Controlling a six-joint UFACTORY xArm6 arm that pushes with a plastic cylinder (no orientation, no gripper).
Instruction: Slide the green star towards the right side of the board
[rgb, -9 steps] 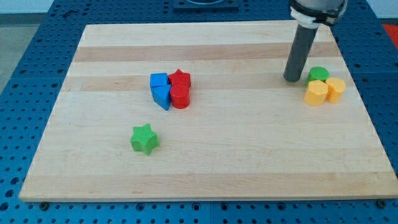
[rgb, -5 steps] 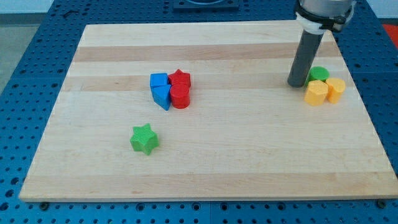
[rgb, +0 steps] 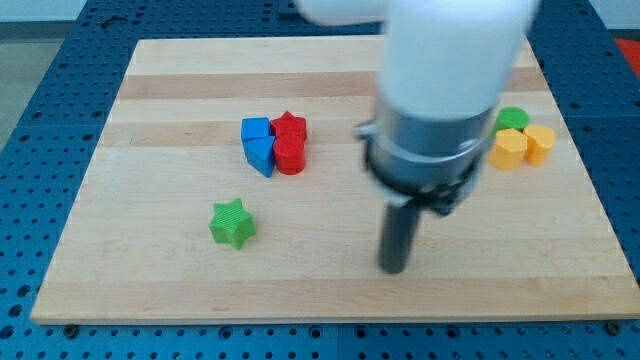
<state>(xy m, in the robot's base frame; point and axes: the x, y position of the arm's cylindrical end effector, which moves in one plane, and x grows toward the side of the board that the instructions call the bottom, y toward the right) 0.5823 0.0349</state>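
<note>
The green star (rgb: 232, 222) lies on the wooden board (rgb: 150, 100) at the lower left. My tip (rgb: 394, 268) rests on the board to the right of the star and slightly lower, well apart from it. The arm's white and dark body rises above the tip and fills the upper middle of the view, blurred.
Two blue blocks (rgb: 258, 145), a red star (rgb: 290, 125) and a red cylinder (rgb: 290, 155) sit clustered left of centre. A green cylinder (rgb: 514, 118) and two yellow blocks (rgb: 508, 148) (rgb: 540, 143) sit near the right edge.
My tip has moved from beside the green cylinder at the upper right down and left to the lower middle of the board. No block has moved.
</note>
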